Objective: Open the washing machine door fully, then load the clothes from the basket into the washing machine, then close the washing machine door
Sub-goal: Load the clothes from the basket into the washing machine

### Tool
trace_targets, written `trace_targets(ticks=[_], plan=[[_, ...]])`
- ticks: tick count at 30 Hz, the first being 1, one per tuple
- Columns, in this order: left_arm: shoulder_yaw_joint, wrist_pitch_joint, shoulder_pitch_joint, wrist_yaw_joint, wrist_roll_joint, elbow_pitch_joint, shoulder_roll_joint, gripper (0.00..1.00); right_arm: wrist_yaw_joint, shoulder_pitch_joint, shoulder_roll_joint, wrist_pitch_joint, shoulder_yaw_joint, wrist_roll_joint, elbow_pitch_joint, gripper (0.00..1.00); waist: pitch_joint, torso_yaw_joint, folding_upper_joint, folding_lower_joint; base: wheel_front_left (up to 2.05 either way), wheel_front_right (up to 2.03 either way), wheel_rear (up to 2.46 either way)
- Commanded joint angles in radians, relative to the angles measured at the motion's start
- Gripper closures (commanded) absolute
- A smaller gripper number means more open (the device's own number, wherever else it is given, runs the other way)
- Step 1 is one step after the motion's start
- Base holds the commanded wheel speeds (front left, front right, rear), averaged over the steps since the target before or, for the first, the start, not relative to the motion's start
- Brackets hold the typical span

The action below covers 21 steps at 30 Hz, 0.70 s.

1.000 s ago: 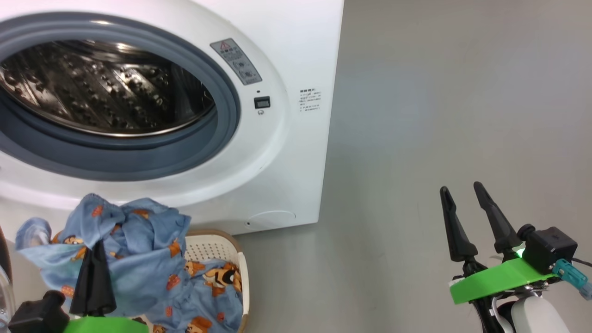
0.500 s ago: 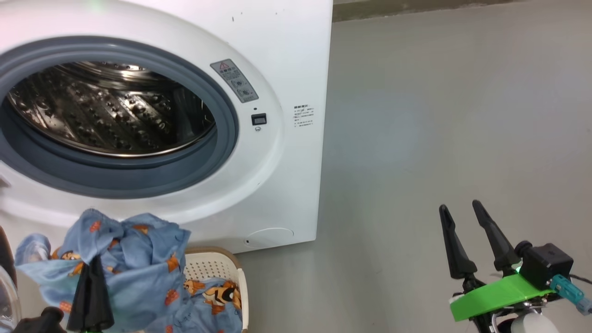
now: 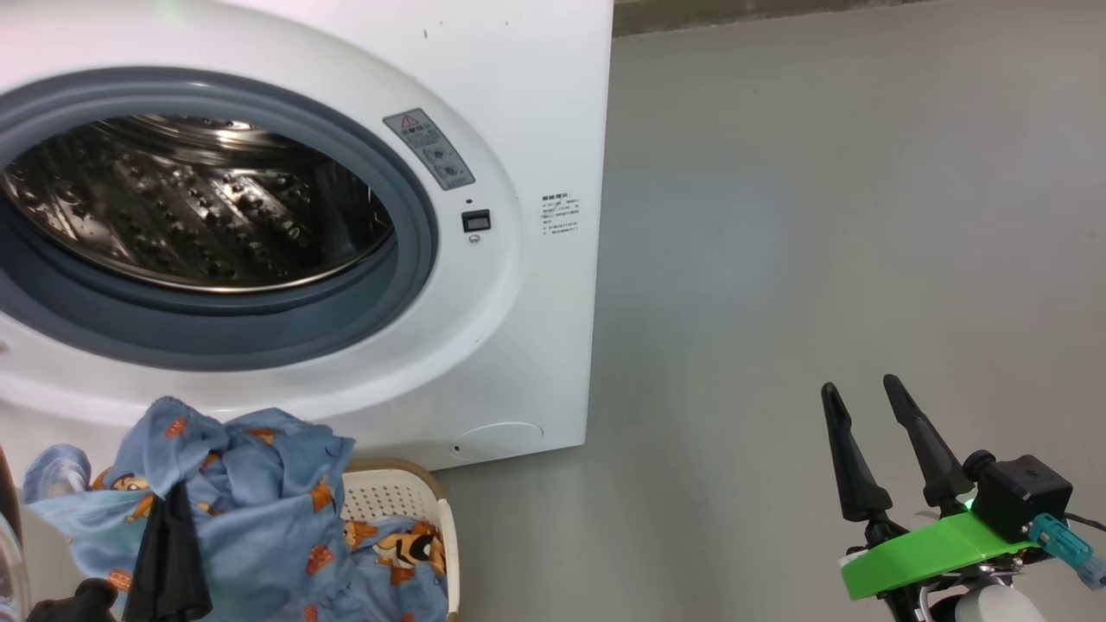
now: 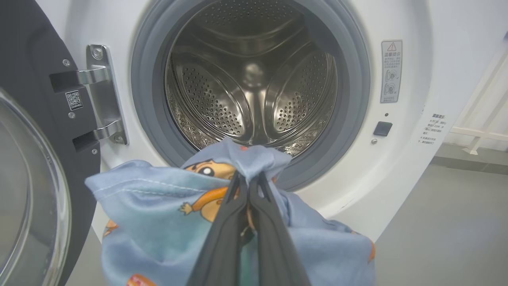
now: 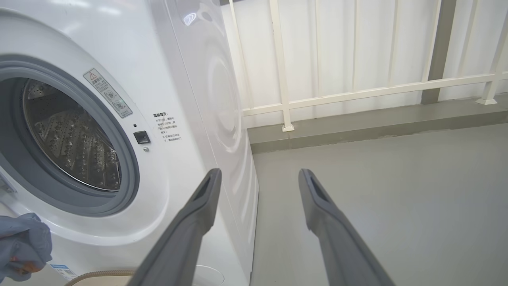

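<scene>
Your left tool (image 4: 248,179) is pressed together on the clothes (image 4: 158,198), pinching a bunch of the light blue cloth with the cartoon animals on it. It holds that bunch up in front of the washing machine (image 3: 536,104), just under the big round hole where you see the shiny steel drum (image 4: 254,79). More of the cloth hangs down into the basket (image 3: 380,466), which sits on the grey floor (image 3: 778,259) right by the machine. The washing machine door (image 4: 24,71) is swung open on your left, and it has a little square code sticker (image 4: 74,100). Beside the hole is a grey warning label (image 4: 391,71) with a red triangle, and some tiny black writing (image 4: 432,129) that is too small to read. Your right tool (image 3: 860,386) is spread wide and empty, well off to the right over the floor
</scene>
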Motion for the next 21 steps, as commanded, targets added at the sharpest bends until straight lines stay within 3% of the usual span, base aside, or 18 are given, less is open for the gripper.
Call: trace_targets(ticks=[1, 14, 21], plan=[[0.035, -0.006, -0.019, 0.006, 0.007, -0.03, 0.013, 1.0, 0.006, -0.009, -0.001, -0.007, 0.016, -0.003, -0.028, 0.0, 0.008, -0.004, -0.0001, 0.0, 0.0, 0.0, 0.0], [0.064, -0.006, -0.114, 0.007, -0.005, -0.019, 0.013, 1.0, 0.006, -0.038, 0.005, -0.007, 0.021, 0.005, -0.036, 0.0, 0.1, -0.029, -0.0001, 0.0, 0.0, 0.0, 0.0], [0.095, -0.006, -0.288, -0.045, 0.056, 0.009, 0.013, 1.0, 0.006, -0.084, -0.005, -0.007, 0.031, 0.002, -0.052, 0.0, 0.21, -0.05, -0.0001, 0.0, 0.0, 0.0, 0.0]])
